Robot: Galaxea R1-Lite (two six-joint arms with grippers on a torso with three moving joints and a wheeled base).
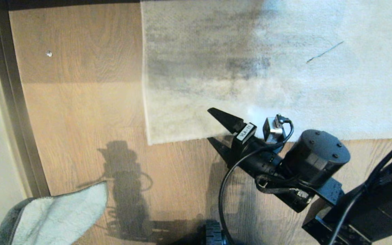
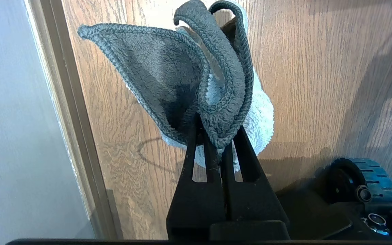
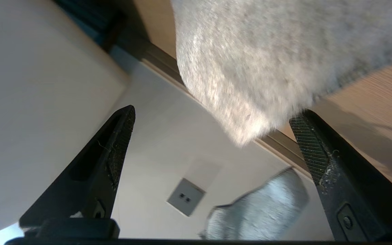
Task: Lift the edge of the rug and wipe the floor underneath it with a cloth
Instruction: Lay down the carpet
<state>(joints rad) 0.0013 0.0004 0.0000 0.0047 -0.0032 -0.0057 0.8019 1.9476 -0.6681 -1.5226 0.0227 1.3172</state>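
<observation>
The mottled grey-beige rug (image 1: 250, 68) has its near corner raised off the wood-grain floor (image 1: 80, 112). Its rug edge (image 1: 182, 139) ends in a corner (image 1: 150, 141). My right gripper (image 1: 213, 131) is open and level at that near edge, one finger over the pile and one over the planks, holding nothing. In the right wrist view the rug corner (image 3: 250, 68) lies ahead of the open right gripper (image 3: 213, 117), close to one finger. The pale blue-grey cloth (image 1: 56, 217) hangs at the lower left. My left gripper (image 2: 216, 136) is shut on the cloth (image 2: 189, 78) above the floor.
A dark baseboard strip (image 1: 15, 102) and a pale wall run along the left side. A wall socket (image 3: 186, 196) shows beyond the cloth (image 3: 260, 211). A small white speck (image 1: 49, 53) lies on the planks. My base wheel (image 1: 213, 234) is at the bottom.
</observation>
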